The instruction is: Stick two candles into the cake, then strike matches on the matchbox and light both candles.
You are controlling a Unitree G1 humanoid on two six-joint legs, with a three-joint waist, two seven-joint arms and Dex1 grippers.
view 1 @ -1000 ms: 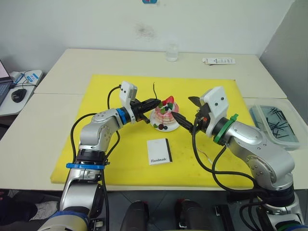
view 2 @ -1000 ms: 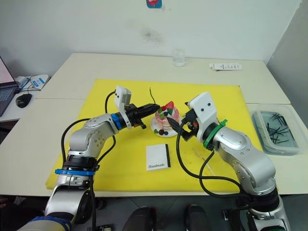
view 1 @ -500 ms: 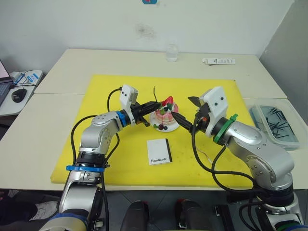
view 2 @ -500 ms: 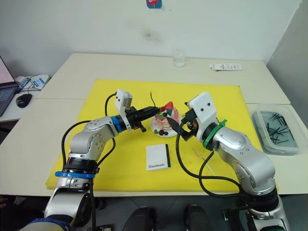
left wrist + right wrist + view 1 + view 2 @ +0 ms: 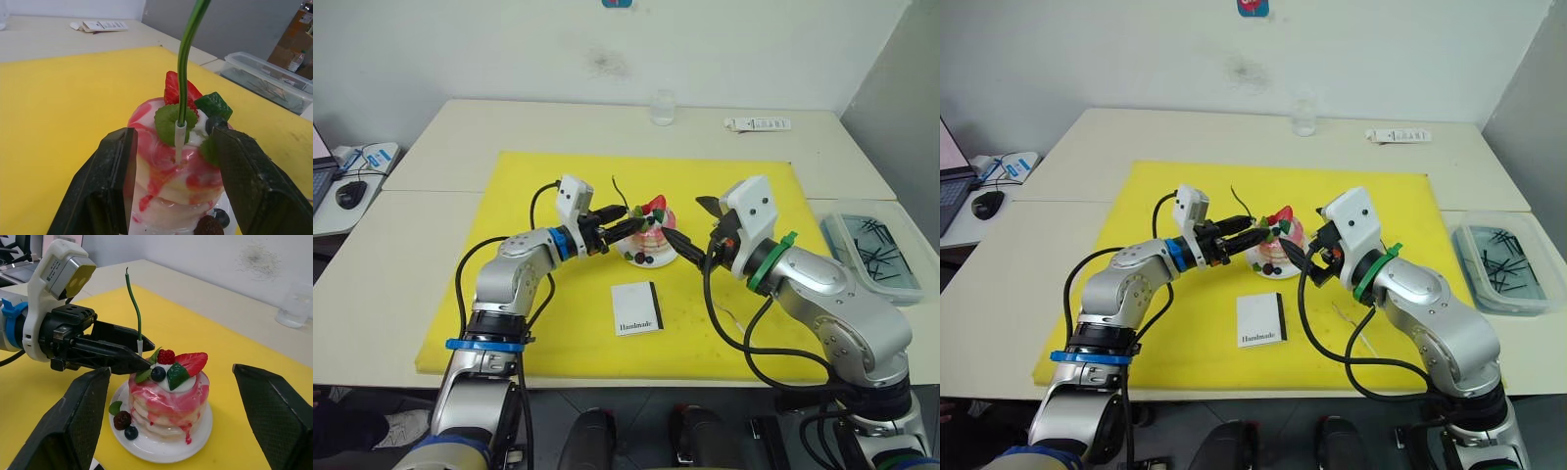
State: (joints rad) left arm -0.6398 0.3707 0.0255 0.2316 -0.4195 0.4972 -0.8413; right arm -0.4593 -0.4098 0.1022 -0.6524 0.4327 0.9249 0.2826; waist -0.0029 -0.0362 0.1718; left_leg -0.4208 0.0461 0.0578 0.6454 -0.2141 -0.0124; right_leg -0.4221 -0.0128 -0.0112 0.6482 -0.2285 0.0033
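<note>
1 candle (image 5: pixel 185 63), thin, light and bendy, best held low by its white base, stands in the cake (image 5: pixel 168 399) between the left gripper's (image 5: pixel 173 161) open fingers, while the right gripper (image 5: pixel 690 250) waits wide open beside the plate (image 5: pixel 195 440).

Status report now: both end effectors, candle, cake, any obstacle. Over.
Left end effector open, fingers either side of green candle standing in cake. Right end effector open, facing cake, holding nothing. Matchbox untouched on mat. No obstacle seen.
</note>
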